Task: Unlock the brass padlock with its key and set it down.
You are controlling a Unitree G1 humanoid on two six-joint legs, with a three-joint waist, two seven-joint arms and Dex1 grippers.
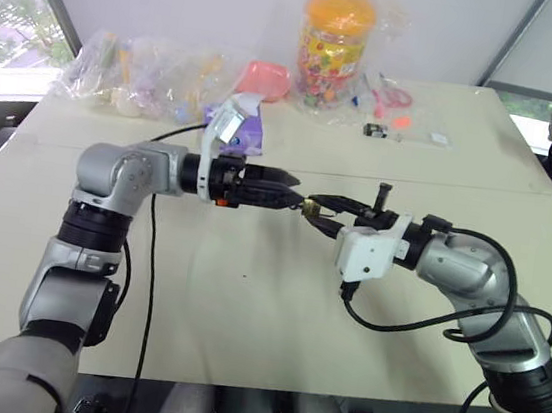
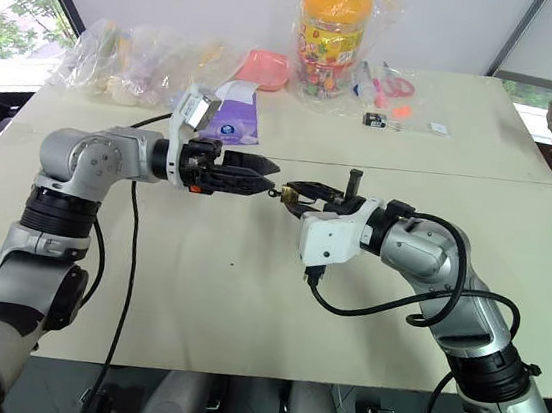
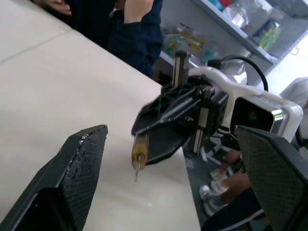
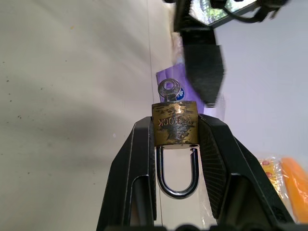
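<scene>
Your brass padlock (image 4: 174, 122) sits clamped by its body between the right gripper (image 4: 175, 144) fingers, held above the table (image 1: 243, 313). The key (image 4: 169, 89) stands in its base, and the shackle (image 4: 178, 171) looks lifted free at one end. Your left gripper (image 3: 168, 192) gapes wide just before it, holding nothing. From the head views the lock is only a tiny glint.

Scuffed brass padlock (image 4: 174, 123) with shiny steel shackle, silvery metal key (image 4: 168, 89), matt table (image 1: 244, 303).
</scene>
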